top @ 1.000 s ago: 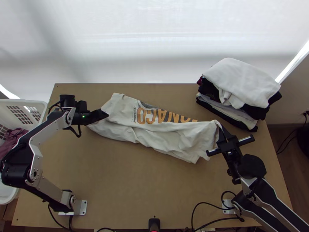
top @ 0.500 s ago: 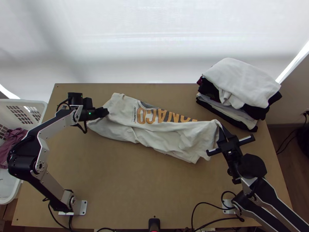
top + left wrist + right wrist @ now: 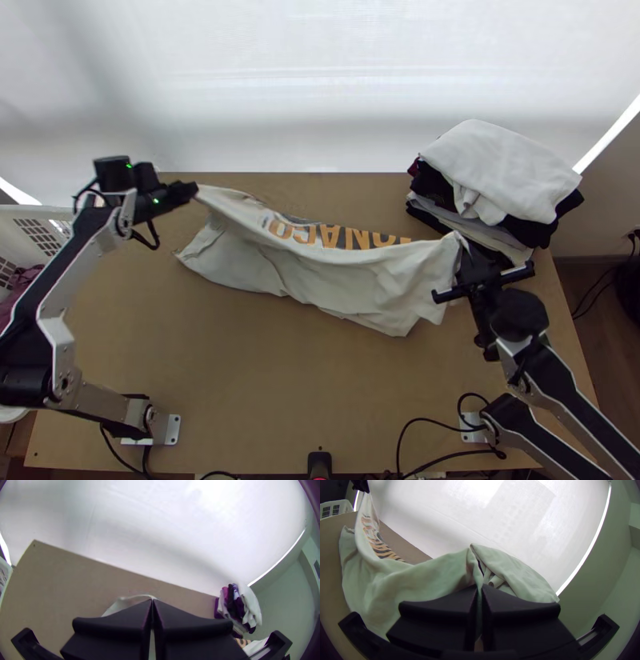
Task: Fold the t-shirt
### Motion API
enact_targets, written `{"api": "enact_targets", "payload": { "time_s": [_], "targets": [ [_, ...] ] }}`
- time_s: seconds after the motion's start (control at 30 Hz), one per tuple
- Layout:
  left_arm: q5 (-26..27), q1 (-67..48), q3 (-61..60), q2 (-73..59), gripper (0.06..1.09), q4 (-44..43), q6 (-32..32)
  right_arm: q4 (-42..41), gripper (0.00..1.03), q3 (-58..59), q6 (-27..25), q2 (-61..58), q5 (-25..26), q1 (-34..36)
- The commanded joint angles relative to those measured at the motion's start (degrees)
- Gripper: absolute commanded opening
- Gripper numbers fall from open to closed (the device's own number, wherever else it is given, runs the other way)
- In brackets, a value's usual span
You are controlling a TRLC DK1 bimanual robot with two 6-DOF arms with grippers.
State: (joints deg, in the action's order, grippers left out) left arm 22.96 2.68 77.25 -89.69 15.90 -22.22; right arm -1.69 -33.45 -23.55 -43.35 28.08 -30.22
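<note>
Across the wooden table (image 3: 280, 384), the white t-shirt (image 3: 336, 280) is stretched out, all wrinkly. The left gripper (image 3: 194, 190) pinches one end, and the right gripper (image 3: 464, 245) pinches the other end.

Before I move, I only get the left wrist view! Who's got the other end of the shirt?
Observer: The right pincer is shut on the other end of the t-shirt.

Operator: Is the shirt all up in the air?

Observer: No, the top view shows its near side lying on the table.

Operator: What's in the basket?

Observer: There's purple cloth in the white basket.
</note>
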Motion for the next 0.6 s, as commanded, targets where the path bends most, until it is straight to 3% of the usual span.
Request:
{"api": "enact_targets", "payload": {
  "time_s": [0.0,0.2,0.57],
  "targets": [
    [-0.72,1.45,4.84,4.08,0.1,3.0,-3.62,3.89,0.03,-7.86,6.76,-3.14,0.93,0.6],
    [-7.14,2.86,8.62,8.48,0.09,4.49,-2.66,16.11,0.03,-20.95,17.31,-10.88,0.93,0.69],
    [-8.81,10.33,16.26,11.29,0.09,10.11,0.07,35.71,0.03,-43.54,30.85,-26.52,0.4,1.92]
  ]
}}
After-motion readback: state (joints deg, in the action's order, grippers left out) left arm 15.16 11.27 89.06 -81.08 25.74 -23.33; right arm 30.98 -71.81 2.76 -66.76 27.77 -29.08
